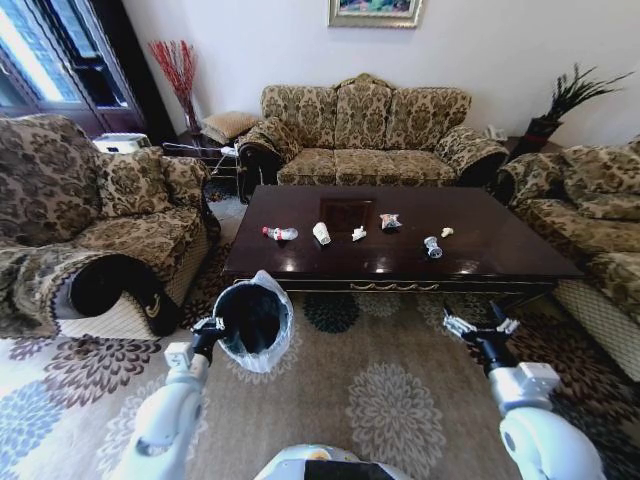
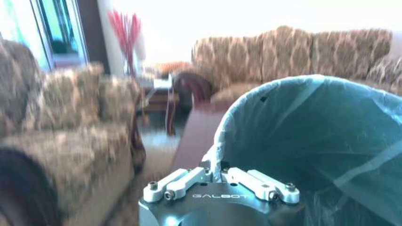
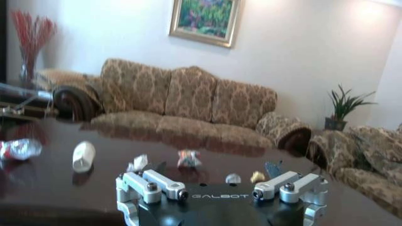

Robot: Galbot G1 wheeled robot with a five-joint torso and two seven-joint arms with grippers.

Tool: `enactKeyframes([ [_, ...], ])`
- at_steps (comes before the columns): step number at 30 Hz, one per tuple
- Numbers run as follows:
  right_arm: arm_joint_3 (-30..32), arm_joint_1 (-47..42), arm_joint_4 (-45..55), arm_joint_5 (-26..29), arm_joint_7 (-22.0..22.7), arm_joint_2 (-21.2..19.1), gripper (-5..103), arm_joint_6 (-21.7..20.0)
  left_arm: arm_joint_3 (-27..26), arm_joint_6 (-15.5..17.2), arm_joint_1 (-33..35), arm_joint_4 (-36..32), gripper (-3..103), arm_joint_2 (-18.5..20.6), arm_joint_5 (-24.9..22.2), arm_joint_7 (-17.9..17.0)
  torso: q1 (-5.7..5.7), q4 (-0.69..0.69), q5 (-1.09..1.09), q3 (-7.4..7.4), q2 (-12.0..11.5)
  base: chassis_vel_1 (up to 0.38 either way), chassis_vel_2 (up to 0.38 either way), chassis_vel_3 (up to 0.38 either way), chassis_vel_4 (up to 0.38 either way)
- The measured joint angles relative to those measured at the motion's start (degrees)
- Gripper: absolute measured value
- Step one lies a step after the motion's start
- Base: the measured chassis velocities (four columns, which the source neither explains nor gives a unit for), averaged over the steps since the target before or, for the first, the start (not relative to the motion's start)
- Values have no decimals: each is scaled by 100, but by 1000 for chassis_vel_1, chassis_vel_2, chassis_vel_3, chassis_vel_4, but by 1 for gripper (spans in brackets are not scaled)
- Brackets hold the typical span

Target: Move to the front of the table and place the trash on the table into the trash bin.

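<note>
We face the dark desk [image 1: 480,250] with trash [image 1: 322,233] beyond our fingers; the left gripper [image 1: 208,328] is clamped on the trash bin [image 1: 252,320], the right gripper [image 1: 481,325] spread apart, sofas [image 1: 365,130] around.

Glossy dark wooden table [image 1: 480,245]; trash bin [image 1: 251,318] lined with thin translucent plastic; patterned cloth sofa [image 1: 365,135].

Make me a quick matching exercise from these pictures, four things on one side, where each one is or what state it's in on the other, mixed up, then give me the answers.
Things:
1. trash bin
2. right gripper
3. white cup
4. framed picture

Places or states:
A. lying on the table
B. hanging on the wall above the sofa
C. open, holding nothing, near the table's front edge
D. held at its rim by the left gripper

Pairs: 1-D, 2-C, 3-A, 4-B
</note>
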Motion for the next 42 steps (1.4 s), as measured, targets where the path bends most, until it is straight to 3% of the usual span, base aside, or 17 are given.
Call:
enactKeyframes([
  [5, 44, 6, 250, 217, -22, 2, 100, -42, -109, -41, 25, -409, 1, 13, -12, -18, 0, 1, -1, 0, 0, 0, 0, 0, 0],
  [12, 54, -53, 372, 304, -103, 82, 100, 8, -140, -432, 171, -613, 1, -78, -12, -97, 0, 1, -1, 0, 0, 0, 0, 0, 0],
  [42, -22, -13, 195, 198, -45, 120, 100, 30, -16, -685, 62, -290, 1, -194, 113, -81, -6, 0, 0, -3, 0, -115, 110, 108, -110],
])
